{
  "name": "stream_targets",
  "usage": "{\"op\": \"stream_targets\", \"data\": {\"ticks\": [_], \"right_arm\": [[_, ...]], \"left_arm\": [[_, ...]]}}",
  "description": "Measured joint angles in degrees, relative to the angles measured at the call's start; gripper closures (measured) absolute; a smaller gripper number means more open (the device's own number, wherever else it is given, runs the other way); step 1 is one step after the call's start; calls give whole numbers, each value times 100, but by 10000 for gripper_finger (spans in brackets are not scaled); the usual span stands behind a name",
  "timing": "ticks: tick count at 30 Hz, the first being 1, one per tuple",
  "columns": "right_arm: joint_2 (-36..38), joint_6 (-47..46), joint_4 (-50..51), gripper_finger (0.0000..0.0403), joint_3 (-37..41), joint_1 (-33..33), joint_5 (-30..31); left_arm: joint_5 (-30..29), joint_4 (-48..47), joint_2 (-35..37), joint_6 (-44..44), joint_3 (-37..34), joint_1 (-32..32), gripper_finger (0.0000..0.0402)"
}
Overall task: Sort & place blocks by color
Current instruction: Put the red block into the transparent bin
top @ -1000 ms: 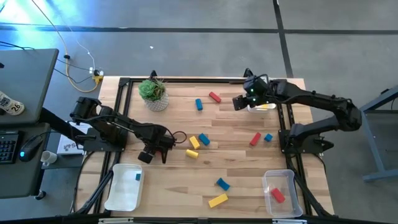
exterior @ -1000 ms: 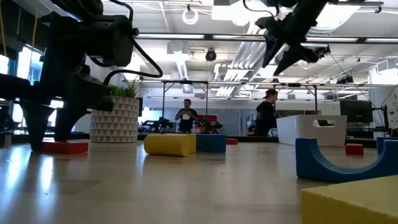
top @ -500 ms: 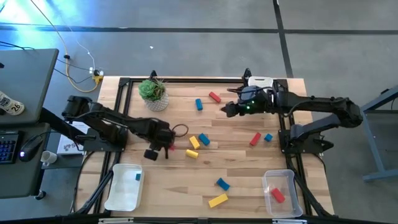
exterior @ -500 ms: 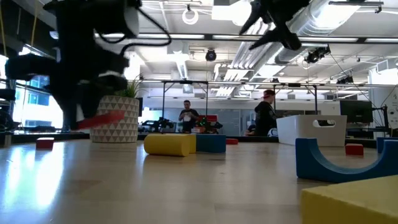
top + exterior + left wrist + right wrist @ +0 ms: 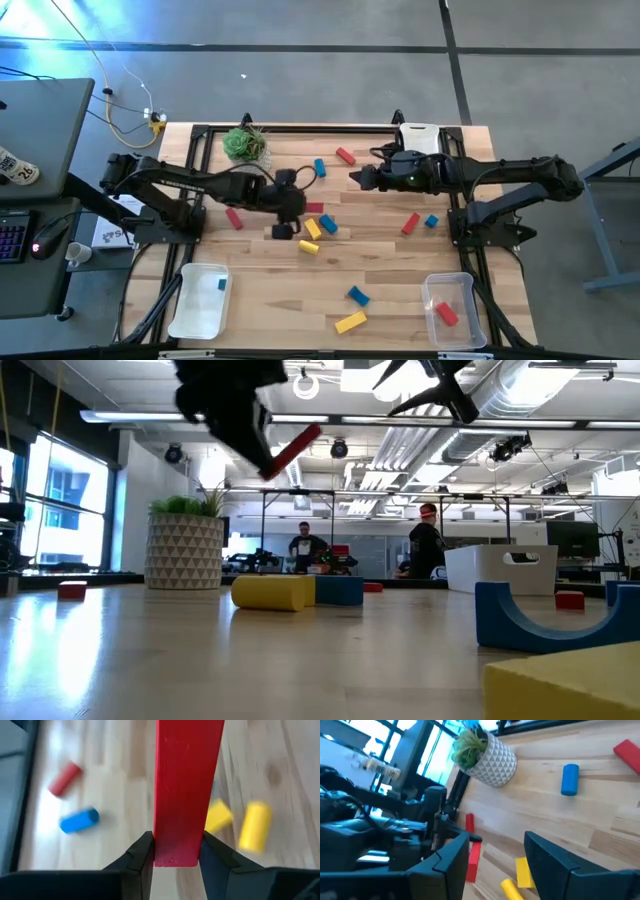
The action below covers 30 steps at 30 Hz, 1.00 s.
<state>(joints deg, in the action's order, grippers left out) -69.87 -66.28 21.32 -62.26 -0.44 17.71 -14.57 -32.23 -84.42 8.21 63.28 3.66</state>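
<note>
My left gripper (image 5: pixel 292 207) hangs over the table's middle, shut on a red bar (image 5: pixel 313 208), which shows high above the table in the low view (image 5: pixel 295 448). My right gripper (image 5: pixel 356 178) is open in the air right of the blue cylinder (image 5: pixel 320 168), touching nothing. On the wood lie a red block (image 5: pixel 234 218), a red one (image 5: pixel 345 156), two yellow (image 5: pixel 311 229) and one blue (image 5: pixel 328 225) in a cluster, a red (image 5: pixel 410 223) and blue (image 5: pixel 431 221) pair, a blue arch (image 5: pixel 358 295) and a yellow bar (image 5: pixel 350 321). My left gripper pinches the red bar between its two fingers (image 5: pixel 144 854) at the bar's one end (image 5: pixel 176 851). The fingers come from the table's left and lie along the bar, whose other end juts out past them. The bar is lifted clear and tilted.
A potted plant (image 5: pixel 245 145) stands at the far left. A white tray (image 5: pixel 195 310) with one blue block sits at the near left, a clear tray (image 5: pixel 452 290) with a red block at the near right, another white tray (image 5: pixel 420 133) at the far right corner.
My left gripper has lifted the red bar off the table and carried it up and toward the right, to the table's middle; the bar now hangs tilted, well above the wood. My right gripper has moved from the far right tray toward the table's left, staying open.
</note>
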Motion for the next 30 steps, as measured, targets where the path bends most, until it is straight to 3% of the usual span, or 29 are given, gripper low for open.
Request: {"op": "stream_targets", "data": {"ticks": [10,23,30], "right_arm": [[-590,768,-2220,226,7,166,-35],[-1211,948,-2309,226,7,-144,-594],[-1414,959,-2150,226,4,-148,-567]], "left_arm": [[-131,389,9,0,528,225,303],[-150,172,-69,-7,558,465,299],[-156,7,-105,-10,556,540,302]]}}
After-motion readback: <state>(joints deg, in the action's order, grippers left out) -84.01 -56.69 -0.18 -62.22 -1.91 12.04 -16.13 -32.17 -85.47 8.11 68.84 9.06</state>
